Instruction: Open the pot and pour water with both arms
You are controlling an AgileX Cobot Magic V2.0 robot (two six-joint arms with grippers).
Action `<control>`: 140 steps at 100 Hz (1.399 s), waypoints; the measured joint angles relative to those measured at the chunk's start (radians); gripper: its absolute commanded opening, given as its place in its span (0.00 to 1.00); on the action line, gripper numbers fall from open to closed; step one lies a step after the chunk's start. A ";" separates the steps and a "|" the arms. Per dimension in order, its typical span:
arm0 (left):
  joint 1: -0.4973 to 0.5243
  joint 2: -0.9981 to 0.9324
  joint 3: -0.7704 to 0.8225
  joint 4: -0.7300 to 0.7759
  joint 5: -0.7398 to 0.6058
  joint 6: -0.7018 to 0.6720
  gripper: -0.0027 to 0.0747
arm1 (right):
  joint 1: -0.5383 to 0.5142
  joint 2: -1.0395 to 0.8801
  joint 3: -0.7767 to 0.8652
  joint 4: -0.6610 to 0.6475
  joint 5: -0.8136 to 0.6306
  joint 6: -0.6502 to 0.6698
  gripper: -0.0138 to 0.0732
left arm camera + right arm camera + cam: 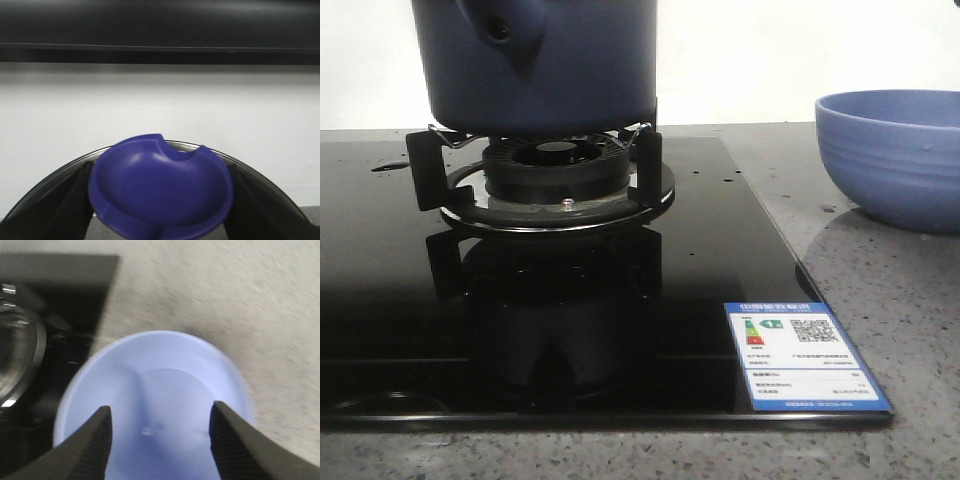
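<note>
Pot (542,65): dark navy, seated on the burner grate (535,160) at the back left of the black glass hob (650,300), stub handle with its round hole facing the camera. Its top is cut off by the front view, so whether it is covered cannot be told there.

Left wrist view: a navy knob (161,187), dished and notched, sits between the two dark fingers (70,205) with a glass lid rim (50,185) arcing behind it, white wall beyond. Left gripper (161,210) reads as closed on the knob, lid apparently held up in the air (contact at the pads themselves is hidden).

Right wrist view: right gripper (160,440) spread wide, holding nothing, hanging directly over the periwinkle bowl (155,390), which stands on the speckled counter (225,290) just beside the hob edge. The picture is motion-blurred.

Step in hand, as I judge it: lid off, right arm going for the bowl. To do it well, keep the lid level and well clear of the pot, and have the right gripper take the bowl's rim squarely before any tilt.

Around: energy label (805,355) at the hob's near right corner; droplets of water (390,167) on the glass. The bowl lies right of the pot, and its rim is what the right arm has to grip.
</note>
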 measured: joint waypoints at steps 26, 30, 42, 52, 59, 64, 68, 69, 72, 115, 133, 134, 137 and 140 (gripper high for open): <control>0.030 -0.012 0.000 0.002 0.039 0.000 0.51 | -0.054 0.179 -0.105 -0.109 0.181 0.060 0.60; 0.030 -0.012 0.000 0.002 0.043 0.000 0.51 | -0.056 0.200 -0.105 -0.111 0.192 0.063 0.60; 0.030 -0.012 0.000 0.002 0.052 0.000 0.51 | -0.057 0.249 -0.105 -0.114 0.205 0.067 0.53; 0.030 -0.012 0.000 0.002 0.058 0.000 0.51 | -0.057 0.277 -0.105 -0.118 0.205 0.069 0.28; 0.030 -0.012 0.000 0.004 0.060 0.000 0.51 | -0.057 0.293 -0.105 -0.118 0.205 0.069 0.10; 0.030 -0.012 0.000 0.004 0.062 0.000 0.51 | -0.057 0.299 -0.107 -0.119 0.205 0.069 0.08; 0.030 -0.012 0.000 0.004 0.062 0.000 0.51 | -0.057 0.301 -0.106 -0.119 0.205 0.069 0.09; 0.030 -0.012 0.000 0.004 0.064 0.000 0.51 | -0.057 0.301 -0.107 -0.119 0.205 0.069 0.09; 0.030 -0.012 0.000 0.004 0.064 0.000 0.51 | -0.057 0.301 -0.108 -0.119 0.205 0.069 0.09; 0.031 -0.012 0.002 0.006 0.066 0.000 0.51 | -0.026 0.297 -0.370 -0.008 0.311 0.033 0.09; 0.032 -0.012 0.002 0.006 0.072 0.000 0.51 | 0.050 0.320 -0.560 0.012 0.354 0.037 0.09; 0.032 -0.012 0.002 0.006 0.072 0.000 0.51 | 0.054 0.323 -0.577 0.014 0.356 0.040 0.09; 0.032 -0.012 0.002 0.006 0.072 0.000 0.51 | 0.069 0.337 -0.610 0.017 0.359 0.044 0.09; 0.032 -0.012 0.002 0.006 0.072 0.000 0.51 | 0.090 0.351 -0.644 0.017 0.362 0.047 0.09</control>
